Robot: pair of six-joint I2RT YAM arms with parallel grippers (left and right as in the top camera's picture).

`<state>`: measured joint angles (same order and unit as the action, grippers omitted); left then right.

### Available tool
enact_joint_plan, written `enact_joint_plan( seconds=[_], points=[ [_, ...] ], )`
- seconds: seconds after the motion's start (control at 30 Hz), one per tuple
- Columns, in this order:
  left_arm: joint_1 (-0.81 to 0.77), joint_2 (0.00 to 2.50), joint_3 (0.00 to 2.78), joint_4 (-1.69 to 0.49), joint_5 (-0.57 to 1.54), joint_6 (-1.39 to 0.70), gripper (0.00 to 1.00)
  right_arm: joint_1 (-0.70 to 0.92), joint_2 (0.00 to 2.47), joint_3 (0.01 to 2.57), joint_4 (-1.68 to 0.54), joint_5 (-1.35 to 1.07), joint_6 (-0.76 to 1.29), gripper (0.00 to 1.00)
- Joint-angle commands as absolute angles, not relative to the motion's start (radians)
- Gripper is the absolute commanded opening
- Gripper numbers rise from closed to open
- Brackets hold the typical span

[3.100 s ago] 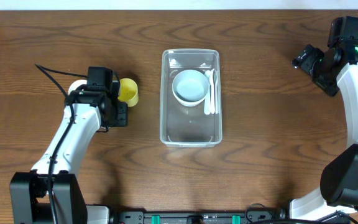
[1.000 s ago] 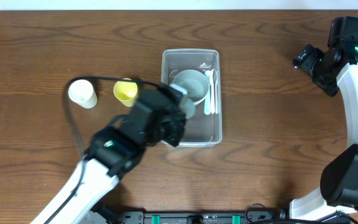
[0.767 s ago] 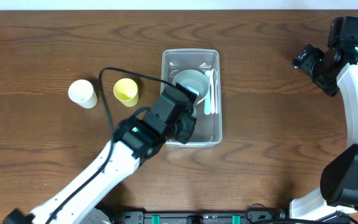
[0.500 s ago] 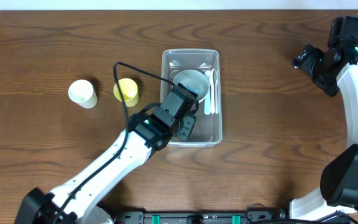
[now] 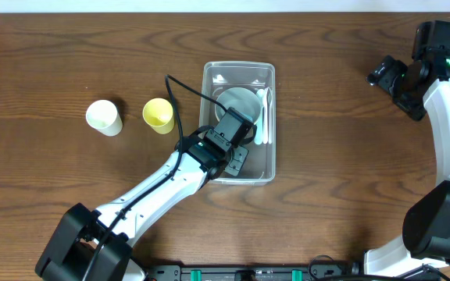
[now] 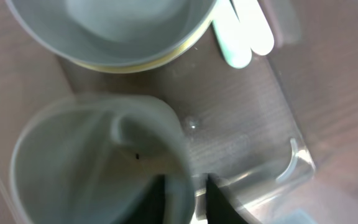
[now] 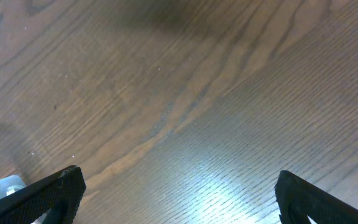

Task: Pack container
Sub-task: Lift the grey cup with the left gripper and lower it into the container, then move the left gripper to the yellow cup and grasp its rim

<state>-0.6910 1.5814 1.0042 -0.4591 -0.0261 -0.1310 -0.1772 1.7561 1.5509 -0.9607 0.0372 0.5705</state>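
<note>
The clear plastic container (image 5: pixel 209 117) stands at mid-table. It holds a pale bowl (image 5: pixel 237 101) and white spoons (image 5: pixel 266 117) along its right wall. My left gripper (image 5: pixel 237 156) is down in the container's near half, opening around the rim of a pale grey cup (image 6: pixel 92 162). In the left wrist view the gripper's fingers stand apart on either side of the cup wall, with the bowl (image 6: pixel 117 25) and spoons (image 6: pixel 241 31) beyond and the container's corner (image 6: pixel 294 163) to the right. My right gripper (image 5: pixel 381 74) is open and empty at the far right, over bare wood (image 7: pixel 179 193).
A white cup (image 5: pixel 103 117) and a yellow cup (image 5: pixel 158 115) stand left of the container. The left arm's cable (image 5: pixel 186 97) loops over the container's left wall. The table is dark wood.
My left arm has swung from beside the cups on the left to over the container, and the gripper has moved into its near half with the grey cup. The right arm has not moved.
</note>
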Motion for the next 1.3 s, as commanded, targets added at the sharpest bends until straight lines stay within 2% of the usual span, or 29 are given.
enact_joint_plan(
  seconds=[0.0,0.07,0.3,0.5,0.6,0.7,0.8,0.9,1.13,1.27],
  points=[
    [-0.691,1.582,1.012,-0.45,-0.046,-0.14,0.34,-0.176,1.757,1.548,-0.962,0.041,0.583,0.99],
    [-0.691,1.582,1.012,-0.445,-0.046,-0.141,0.38,-0.176,1.757,1.548,-0.962,0.041,0.583,0.99],
    [-0.691,1.553,1.024,-0.447,-0.046,-0.141,0.42,-0.176,1.757,1.548,-0.962,0.041,0.583,0.99],
    [-0.69,1.436,1.131,-0.54,-0.054,-0.134,0.45,-0.176,1.757,1.548,-0.962,0.041,0.583,0.99],
    [-0.69,1.363,1.171,-0.57,-0.142,-0.132,0.45,-0.176,1.757,1.548,-0.962,0.041,0.583,0.99],
    [-0.676,1.294,1.178,-0.567,-0.292,-0.132,0.52,-0.176,1.757,1.548,-0.962,0.041,0.583,0.99],
    [-0.615,1.278,1.178,-0.567,-0.392,-0.132,0.55,-0.176,1.757,1.548,-0.962,0.041,0.583,0.99],
    [-0.505,1.304,1.178,-0.55,-0.401,-0.133,0.58,-0.176,1.757,1.548,-0.962,0.041,0.583,0.99],
    [-0.294,1.434,1.178,-0.485,-0.232,-0.133,0.62,-0.176,1.757,1.548,-0.962,0.041,0.583,0.99],
    [-0.258,1.505,1.178,-0.487,-0.179,-0.132,0.62,-0.176,1.757,1.548,-0.962,0.041,0.583,0.99]
  ],
)
